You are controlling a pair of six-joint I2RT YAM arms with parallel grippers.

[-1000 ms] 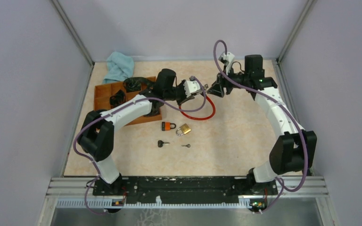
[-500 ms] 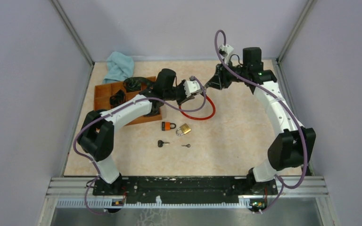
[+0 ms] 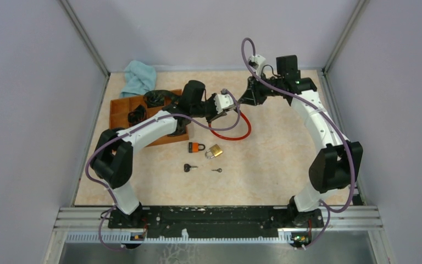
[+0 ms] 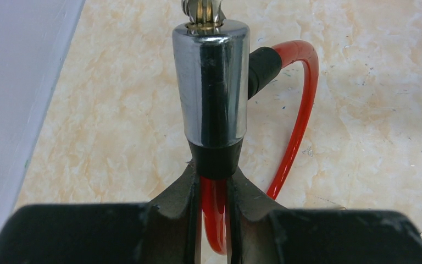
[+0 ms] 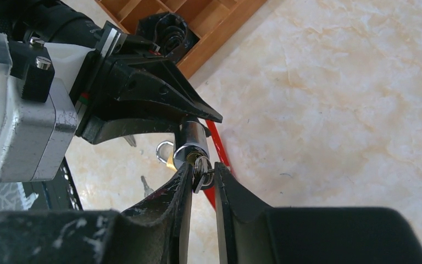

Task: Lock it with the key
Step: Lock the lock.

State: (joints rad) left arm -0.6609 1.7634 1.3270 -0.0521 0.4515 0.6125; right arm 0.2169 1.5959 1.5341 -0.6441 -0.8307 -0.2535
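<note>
My left gripper is shut on the red cable lock, pinching the red cable just below its black collar. It holds the chrome cylinder above the table. A small metal key sits in the cylinder's end. In the right wrist view my right gripper is closing around the key's head at the cylinder's mouth. In the top view the two grippers meet: the left gripper, the right gripper and the red loop hanging onto the table.
An orange padlock and a brass padlock lie mid-table, with a black-headed key and a small key in front of them. A wooden tray with black items and a blue cloth lie at the back left.
My right gripper has moved left to the cylinder's end, and its fingers are now closing around the key. The left arm and the lock have not moved.
</note>
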